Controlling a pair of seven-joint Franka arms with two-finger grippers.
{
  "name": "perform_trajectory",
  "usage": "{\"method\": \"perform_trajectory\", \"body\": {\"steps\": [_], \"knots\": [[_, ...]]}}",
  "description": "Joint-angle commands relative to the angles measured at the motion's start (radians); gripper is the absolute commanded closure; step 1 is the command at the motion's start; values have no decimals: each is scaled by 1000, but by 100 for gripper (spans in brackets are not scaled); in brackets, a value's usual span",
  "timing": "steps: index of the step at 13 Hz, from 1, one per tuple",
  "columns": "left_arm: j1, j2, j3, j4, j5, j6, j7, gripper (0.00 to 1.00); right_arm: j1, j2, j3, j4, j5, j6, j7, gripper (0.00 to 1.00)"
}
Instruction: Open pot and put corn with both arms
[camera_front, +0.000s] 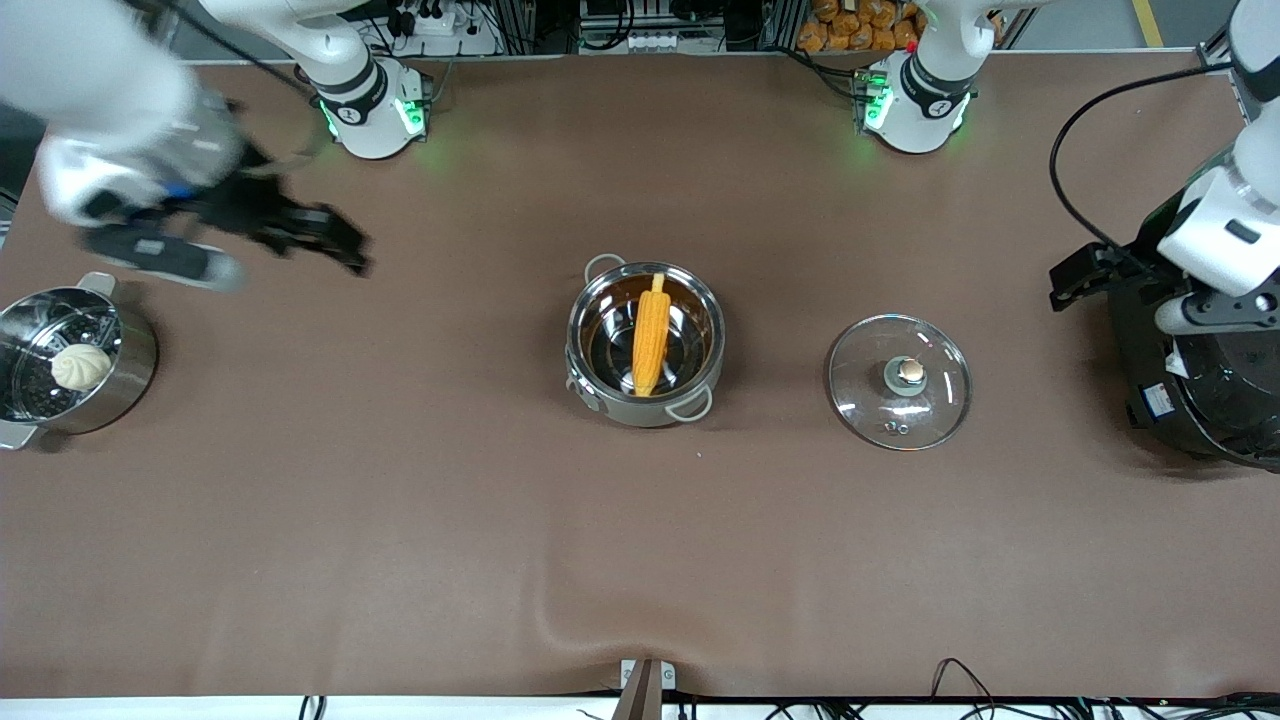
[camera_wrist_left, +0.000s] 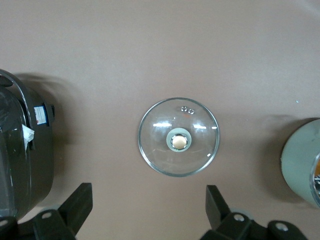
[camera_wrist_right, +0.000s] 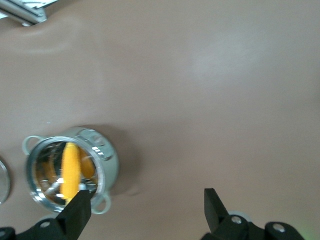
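The shiny steel pot (camera_front: 600, 385) stands open at the middle of the table. The yellow-orange corn (camera_front: 650, 335) lies in it, its tip leaning on the rim. The glass lid (camera_front: 900, 380) with its tan knob lies flat on the table beside the pot, toward the left arm's end. My left gripper (camera_front: 1080, 275) is open and empty, up in the air by the black cooker; its wrist view shows the lid (camera_wrist_left: 178, 136) past the gripper (camera_wrist_left: 150, 210). My right gripper (camera_front: 325, 235) is open and empty, over bare table toward the right arm's end. Its wrist view shows the gripper (camera_wrist_right: 145, 210), the pot (camera_wrist_right: 107, 160) and the corn (camera_wrist_right: 70, 167).
A steel pot (camera_front: 130, 380) holding a white bun (camera_front: 80, 366) stands at the right arm's end. A large black cooker (camera_front: 1200, 390) stands at the left arm's end, also in the left wrist view (camera_wrist_left: 20, 150). The brown table mat has a ripple at its front edge.
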Motion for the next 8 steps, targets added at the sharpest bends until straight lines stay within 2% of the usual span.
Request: {"method": "perform_trajectory", "body": {"steps": [1,4,6,8], "knots": [[-3,-7,7,23,-22,-31,22,0,-134,-61,15,-57,4,-5,-204,0],[-8,-34,5,5,-20,-84,21,0,-226,-98,7,-92,-106,-2,-488,0],[-7,-31,11,8,-20,-86,38,0,-254,-120,-23,-138,-106,6,-551,0],[-2,-30,10,12,-20,-88,87,0,-253,-143,-48,-193,-103,86,-567,0]]}}
